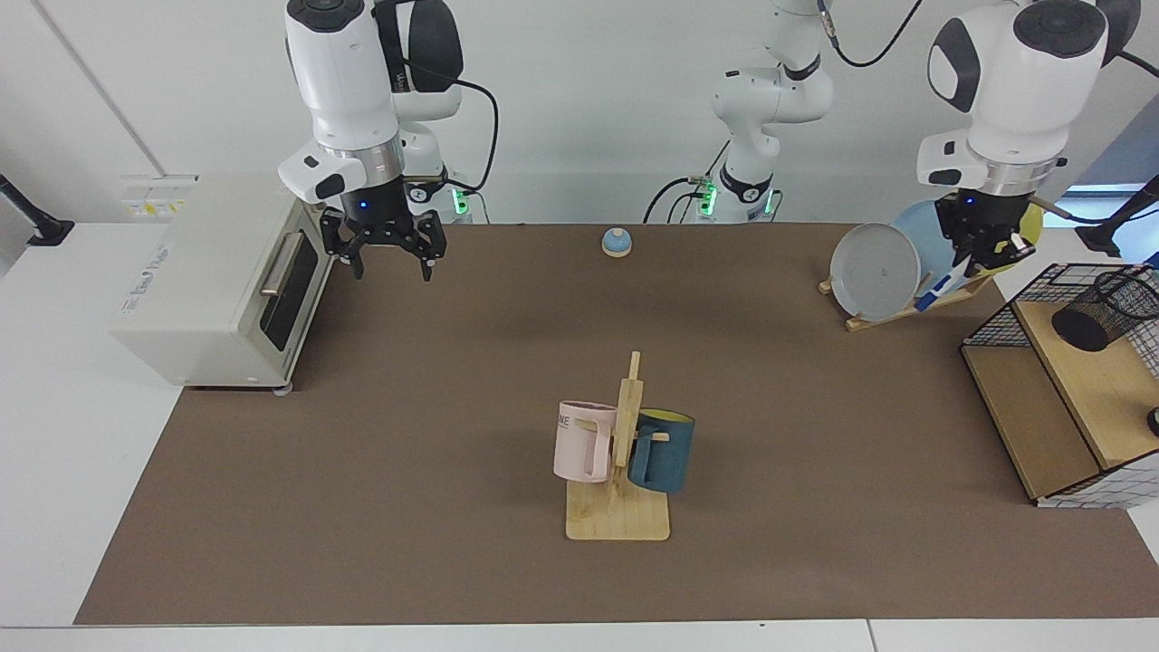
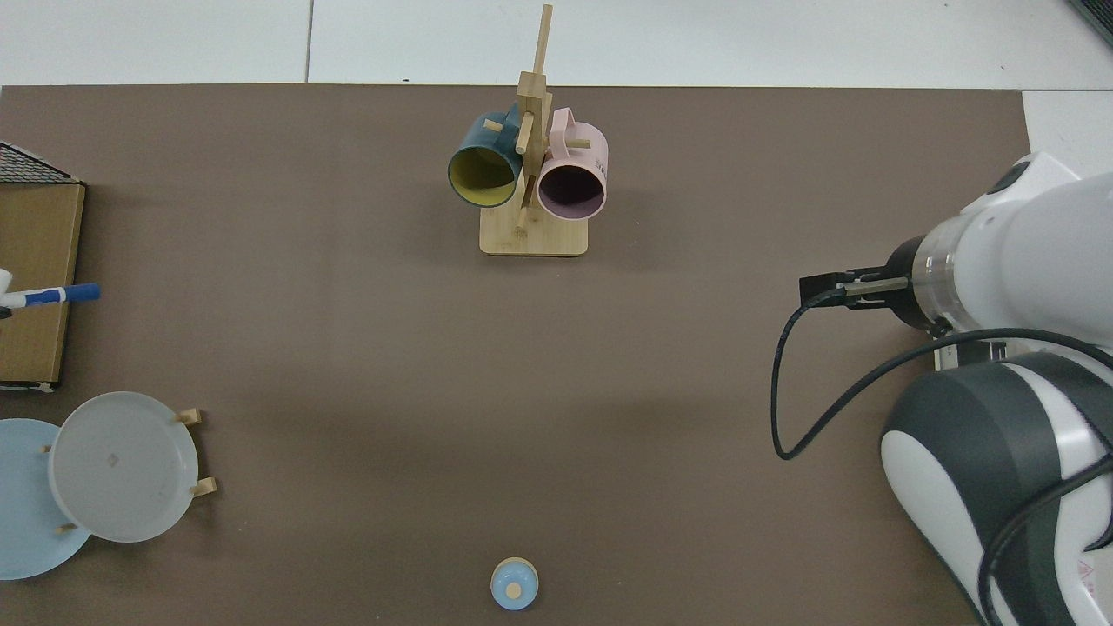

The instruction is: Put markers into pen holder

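I'm mid-carry: left claw [image 1: 982,258] pinches the marker [image 1: 933,292] in front of the plates [image 1: 876,270], short of the holder [image 1: 1106,310] in the basket [image 1: 996,321]. Next, upend it over the rim. Right claw [image 1: 387,261] waits, splayed empty.

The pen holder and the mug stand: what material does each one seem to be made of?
The pen holder looks like black metal wire mesh: light passes through its fine grid wall. The mug stand seems to be pale unpainted wood, perhaps bamboo, with a matte, flat base and round pegs.
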